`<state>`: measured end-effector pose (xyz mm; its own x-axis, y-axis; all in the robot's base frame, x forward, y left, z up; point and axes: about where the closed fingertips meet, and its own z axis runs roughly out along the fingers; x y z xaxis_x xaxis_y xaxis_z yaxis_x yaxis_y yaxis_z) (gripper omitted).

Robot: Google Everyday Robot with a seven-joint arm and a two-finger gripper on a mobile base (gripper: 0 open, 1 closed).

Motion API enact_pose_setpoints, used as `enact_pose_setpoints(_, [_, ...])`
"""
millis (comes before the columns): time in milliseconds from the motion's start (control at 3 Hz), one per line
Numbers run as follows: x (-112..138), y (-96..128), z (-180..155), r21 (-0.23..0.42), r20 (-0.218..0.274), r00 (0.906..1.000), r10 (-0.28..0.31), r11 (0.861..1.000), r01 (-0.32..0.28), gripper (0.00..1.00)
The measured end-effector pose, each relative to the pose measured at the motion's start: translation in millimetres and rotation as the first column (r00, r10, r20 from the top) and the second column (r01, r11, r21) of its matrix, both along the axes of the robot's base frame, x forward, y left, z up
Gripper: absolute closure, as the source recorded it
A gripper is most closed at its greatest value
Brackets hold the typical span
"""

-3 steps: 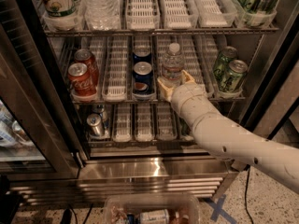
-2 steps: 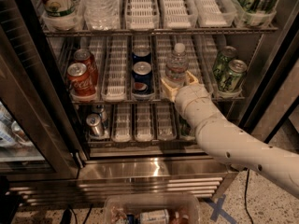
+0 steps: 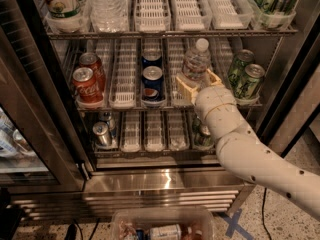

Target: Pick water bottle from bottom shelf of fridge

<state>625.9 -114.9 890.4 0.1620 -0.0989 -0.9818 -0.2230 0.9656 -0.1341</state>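
The open fridge (image 3: 165,181) fills the view, with wire racks and white slotted lane trays. The water bottle (image 3: 196,61), small, clear and ribbed with a white cap (image 3: 202,44), stands slightly tilted over the middle visible shelf, right of centre. My gripper (image 3: 197,83) reaches in from the lower right on a white arm. Its tan fingers (image 3: 183,87) clasp the bottle's base from both sides. The bottle's bottom is hidden behind the fingers.
On the same shelf are Coca-Cola cans (image 3: 87,81) at left, Pepsi cans (image 3: 151,79) next to the bottle, and green cans (image 3: 246,76) at right. Silver cans (image 3: 102,131) stand on the lowest shelf. A bigger clear bottle (image 3: 107,4) stands above. A plastic bin (image 3: 160,226) lies on the floor.
The gripper and the water bottle have moved together up and to the right, and the bottle's cap now reaches near the shelf above.
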Motion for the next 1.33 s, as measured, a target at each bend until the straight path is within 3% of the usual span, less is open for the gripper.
enact_pose_setpoints(1333, [-13.6,0.4,-4.9,0.007,-0.031,0.9993,0.022,1.0,-0.021,1.0])
